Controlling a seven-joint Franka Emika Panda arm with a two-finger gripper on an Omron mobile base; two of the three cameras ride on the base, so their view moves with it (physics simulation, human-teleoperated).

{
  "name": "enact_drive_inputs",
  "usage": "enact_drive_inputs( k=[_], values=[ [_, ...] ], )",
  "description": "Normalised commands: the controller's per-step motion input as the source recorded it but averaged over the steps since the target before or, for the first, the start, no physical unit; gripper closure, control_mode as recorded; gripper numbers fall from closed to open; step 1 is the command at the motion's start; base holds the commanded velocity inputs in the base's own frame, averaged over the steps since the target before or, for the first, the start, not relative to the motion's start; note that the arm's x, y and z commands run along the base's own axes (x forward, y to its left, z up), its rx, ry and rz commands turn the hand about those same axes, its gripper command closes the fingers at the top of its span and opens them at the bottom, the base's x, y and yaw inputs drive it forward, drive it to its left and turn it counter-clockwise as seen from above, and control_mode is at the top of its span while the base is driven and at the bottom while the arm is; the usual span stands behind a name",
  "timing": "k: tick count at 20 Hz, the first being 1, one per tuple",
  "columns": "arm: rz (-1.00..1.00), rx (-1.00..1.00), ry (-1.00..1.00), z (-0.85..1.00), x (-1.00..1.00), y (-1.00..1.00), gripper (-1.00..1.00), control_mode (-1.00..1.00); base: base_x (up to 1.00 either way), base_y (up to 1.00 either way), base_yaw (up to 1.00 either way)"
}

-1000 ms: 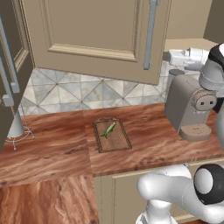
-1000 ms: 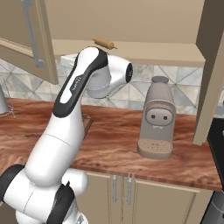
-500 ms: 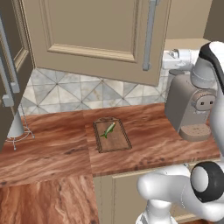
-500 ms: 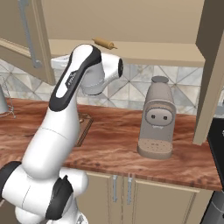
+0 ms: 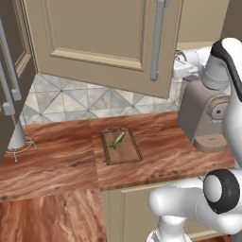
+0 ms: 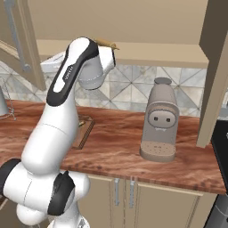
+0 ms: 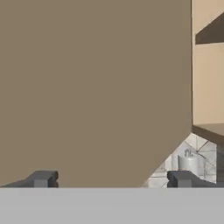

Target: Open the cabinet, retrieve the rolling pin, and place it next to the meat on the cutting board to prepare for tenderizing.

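Reddish wooden table runs under tiled wall in this kitchen. Up high, the end effector has its two dark tips spread wide and holds nothing. It sits just beside the inner face of the open cabinet door. The rolling pin lies on the cabinet shelf, partly hidden behind the arm. Down on the table lies the dark cutting board, with the small green meat on it. A grey coffee machine stands on the table, well apart from the board.
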Motion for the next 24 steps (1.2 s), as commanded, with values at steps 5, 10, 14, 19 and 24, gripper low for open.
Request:
enact_drive_inputs(
  k=[5, 10, 14, 19, 24],
  values=[
    [0.14, -0.04, -0.13, -0.19, -0.56, 0.82, -1.00, -1.00, 0.00, 0.00, 0.00],
    [0.01, 0.00, -0.21, -0.08, -0.74, 0.68, -1.00, -1.00, 0.00, 0.00, 0.00],
    [-0.04, -0.02, -0.13, 0.00, -0.26, 0.70, -1.00, -1.00, 0.00, 0.00, 0.00],
    [-0.07, -0.02, -0.08, 0.00, -0.03, 0.77, -1.00, -1.00, 0.00, 0.00, 0.00],
    [-0.06, 0.00, -0.03, 0.00, 0.00, 0.78, -1.00, -1.00, 0.00, 0.00, 0.00]
  ],
)
